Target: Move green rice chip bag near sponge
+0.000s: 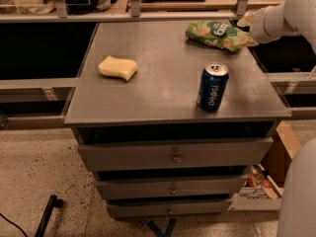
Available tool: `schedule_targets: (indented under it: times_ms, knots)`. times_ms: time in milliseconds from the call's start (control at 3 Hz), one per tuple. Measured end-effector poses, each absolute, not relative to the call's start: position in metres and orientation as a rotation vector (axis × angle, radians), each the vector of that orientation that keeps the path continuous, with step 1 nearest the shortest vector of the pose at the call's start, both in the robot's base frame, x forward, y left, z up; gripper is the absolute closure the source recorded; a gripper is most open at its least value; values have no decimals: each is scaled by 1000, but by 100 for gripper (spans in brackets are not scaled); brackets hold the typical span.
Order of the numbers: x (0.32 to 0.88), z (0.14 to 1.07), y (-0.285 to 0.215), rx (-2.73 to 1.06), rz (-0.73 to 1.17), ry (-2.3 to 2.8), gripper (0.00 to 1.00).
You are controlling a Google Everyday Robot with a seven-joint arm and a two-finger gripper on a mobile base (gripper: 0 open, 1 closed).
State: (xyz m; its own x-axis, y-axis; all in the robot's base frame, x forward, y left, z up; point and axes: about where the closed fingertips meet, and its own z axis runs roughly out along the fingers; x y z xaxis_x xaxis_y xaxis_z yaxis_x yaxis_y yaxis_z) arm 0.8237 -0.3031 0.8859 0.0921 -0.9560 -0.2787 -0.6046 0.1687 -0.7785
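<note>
The grey bench with its stack of drawers fills most of the room in front of me. The white arm reaches in from the far right. The green rice chip bag lies flat at the far right corner of the bench, its long axis running left to right and tilting slightly nearer at its right end. The blue can stands upright near the right front, well apart from the bag. The sponge sits on the left side, well apart from both.

The claw is at the bag's right end, so the bag stretches away leftward from it, towards the sponge's side. The claw is spread, not clamped on the bag. By my reckoning the carry is a long leftward, slightly nearer sweep, passing behind the can.
</note>
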Motion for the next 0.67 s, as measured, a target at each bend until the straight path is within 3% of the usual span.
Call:
schedule_targets:
  times_ms: [333, 667]
  knots:
    - [828, 877, -306, -1530, -528, 1615, 17]
    - [830, 872, -307, -1531, -528, 1622, 41]
